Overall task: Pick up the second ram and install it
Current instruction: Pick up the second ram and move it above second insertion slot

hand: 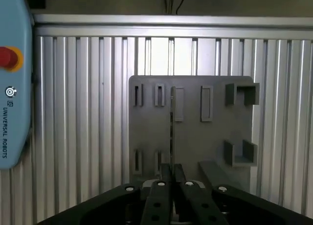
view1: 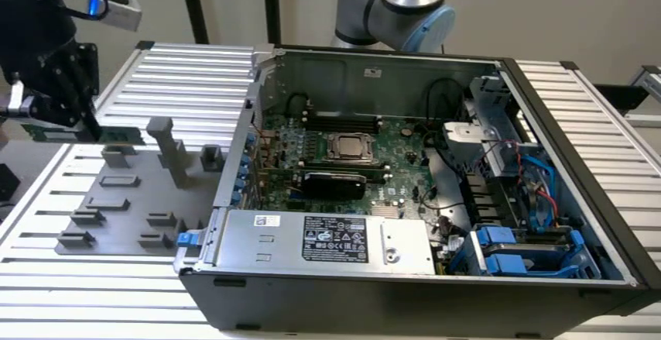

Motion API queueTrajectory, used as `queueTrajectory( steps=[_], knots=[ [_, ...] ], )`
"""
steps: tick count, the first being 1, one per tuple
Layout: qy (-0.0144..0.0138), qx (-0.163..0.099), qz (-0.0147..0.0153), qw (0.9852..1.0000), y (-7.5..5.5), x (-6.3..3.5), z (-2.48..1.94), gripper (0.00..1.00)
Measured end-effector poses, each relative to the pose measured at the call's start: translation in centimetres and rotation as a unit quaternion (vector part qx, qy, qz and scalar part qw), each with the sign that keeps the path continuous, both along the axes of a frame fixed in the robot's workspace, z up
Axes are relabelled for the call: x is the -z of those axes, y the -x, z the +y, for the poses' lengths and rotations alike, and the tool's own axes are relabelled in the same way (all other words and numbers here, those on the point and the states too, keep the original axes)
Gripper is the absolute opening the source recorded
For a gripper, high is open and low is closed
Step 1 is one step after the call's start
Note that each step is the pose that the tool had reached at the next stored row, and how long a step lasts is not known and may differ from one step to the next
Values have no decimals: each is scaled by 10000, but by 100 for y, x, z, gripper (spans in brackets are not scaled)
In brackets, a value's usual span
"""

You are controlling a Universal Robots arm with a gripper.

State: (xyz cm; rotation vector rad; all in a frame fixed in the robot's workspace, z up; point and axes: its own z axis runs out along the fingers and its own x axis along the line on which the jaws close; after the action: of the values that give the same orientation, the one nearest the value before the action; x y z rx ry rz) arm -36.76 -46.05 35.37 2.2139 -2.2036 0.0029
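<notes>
In the exterior view my black gripper (view1: pixel 74 123) hangs at the far left, above the back of the grey fixture plate (view1: pixel 124 216). It is shut on the second ram (view1: pixel 116 134), a thin green stick held level and lifted off the plate. The wrist view shows the ram (hand: pixel 171 122) edge-on as a thin dark line rising from between my fingertips (hand: pixel 171 178), with the fixture plate (hand: pixel 195 137) below it. The open computer case (view1: pixel 413 170) lies to the exterior view's right, apart from the gripper, with its motherboard (view1: pixel 351 150) exposed.
Grey upright blocks (view1: pixel 166 142) stand on the fixture plate just right of the gripper. The case wall (view1: pixel 243 162) rises between plate and motherboard. A power supply (view1: pixel 330 239) and blue drive bays (view1: pixel 516 255) fill the case front. A teach pendant (hand: pixel 12 88) lies beside the plate.
</notes>
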Motion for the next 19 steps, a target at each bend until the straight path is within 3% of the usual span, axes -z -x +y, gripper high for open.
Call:
queueTrajectory(
  steps=[12,19],
  knots=[
    [24,0,0,10000,-330,-530,108,0],
    [25,0,-1,10000,-592,-637,161,0]
  ],
)
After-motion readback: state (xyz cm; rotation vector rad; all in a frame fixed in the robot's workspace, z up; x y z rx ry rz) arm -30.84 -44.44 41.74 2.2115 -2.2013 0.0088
